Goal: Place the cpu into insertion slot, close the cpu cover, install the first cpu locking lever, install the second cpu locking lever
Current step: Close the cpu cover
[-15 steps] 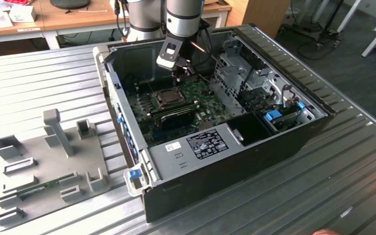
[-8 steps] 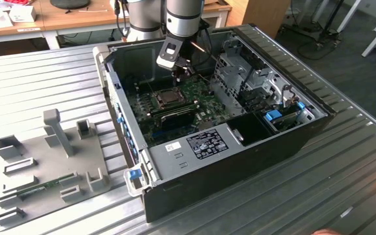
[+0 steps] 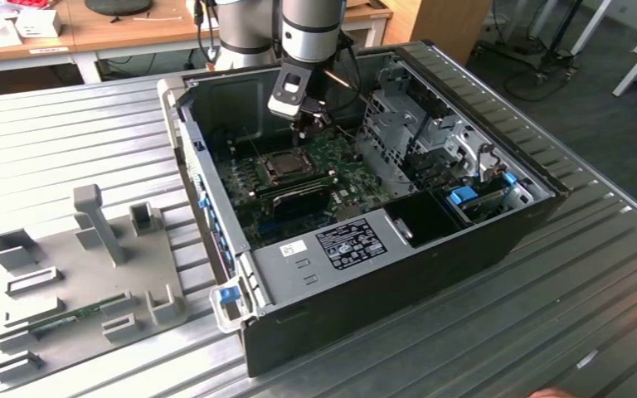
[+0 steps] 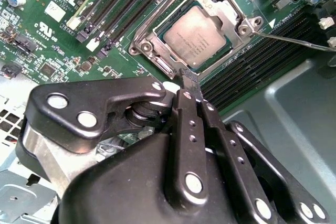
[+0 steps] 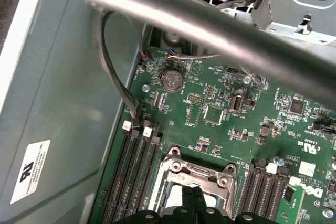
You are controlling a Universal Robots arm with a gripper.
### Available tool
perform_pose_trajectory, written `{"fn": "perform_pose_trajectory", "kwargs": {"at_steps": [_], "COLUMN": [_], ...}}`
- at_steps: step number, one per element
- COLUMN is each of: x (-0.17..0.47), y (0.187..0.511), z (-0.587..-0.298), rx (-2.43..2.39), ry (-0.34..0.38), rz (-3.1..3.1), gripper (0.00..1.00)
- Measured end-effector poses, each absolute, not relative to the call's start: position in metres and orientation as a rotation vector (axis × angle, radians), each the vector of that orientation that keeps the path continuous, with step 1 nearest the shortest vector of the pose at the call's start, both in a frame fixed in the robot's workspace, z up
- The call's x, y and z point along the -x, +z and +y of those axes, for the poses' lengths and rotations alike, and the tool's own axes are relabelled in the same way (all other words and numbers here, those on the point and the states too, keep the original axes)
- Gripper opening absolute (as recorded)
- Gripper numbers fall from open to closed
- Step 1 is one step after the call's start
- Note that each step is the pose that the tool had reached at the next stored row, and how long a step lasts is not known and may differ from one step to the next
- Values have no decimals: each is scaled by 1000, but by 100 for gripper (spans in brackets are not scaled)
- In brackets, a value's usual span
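Note:
The cpu [image 4: 201, 34], a silvery-beige square chip, lies flat in the insertion slot [image 4: 143, 47] on the green board. The silver cpu cover [image 4: 227, 10] lies down around the chip's edges. A thin metal locking lever [image 4: 294, 40] sticks out sideways from the slot's corner over the black memory strips. My gripper [image 4: 190, 77] hovers just above the slot's edge, fingers pressed together and holding nothing. In the first wrist view the gripper [image 5: 191, 196] stands over the slot [image 5: 176, 174]. In the exterior view the gripper [image 3: 316, 124] hangs inside the open case above the slot [image 3: 286, 166].
The case wall [image 5: 58, 103] and a black cable [image 5: 113, 82] run close beside the board. Long black memory strips [image 4: 126, 3] flank the slot on both sides. A grey drive cage [image 3: 407, 133] stands at the exterior view's right. A grey fixture plate [image 3: 86, 274] lies on the table at that view's left.

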State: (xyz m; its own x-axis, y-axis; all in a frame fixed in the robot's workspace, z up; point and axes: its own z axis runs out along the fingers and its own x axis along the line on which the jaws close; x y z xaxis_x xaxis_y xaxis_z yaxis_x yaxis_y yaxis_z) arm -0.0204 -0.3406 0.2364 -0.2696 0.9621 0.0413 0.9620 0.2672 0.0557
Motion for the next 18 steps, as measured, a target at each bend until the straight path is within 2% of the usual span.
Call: {"fn": "perform_pose_trajectory", "kwargs": {"at_steps": [18], "x": [20], "y": [236], "z": [-341], "rx": [-1795], "ry": [109], "rz": [2579], "gripper": [11]}}
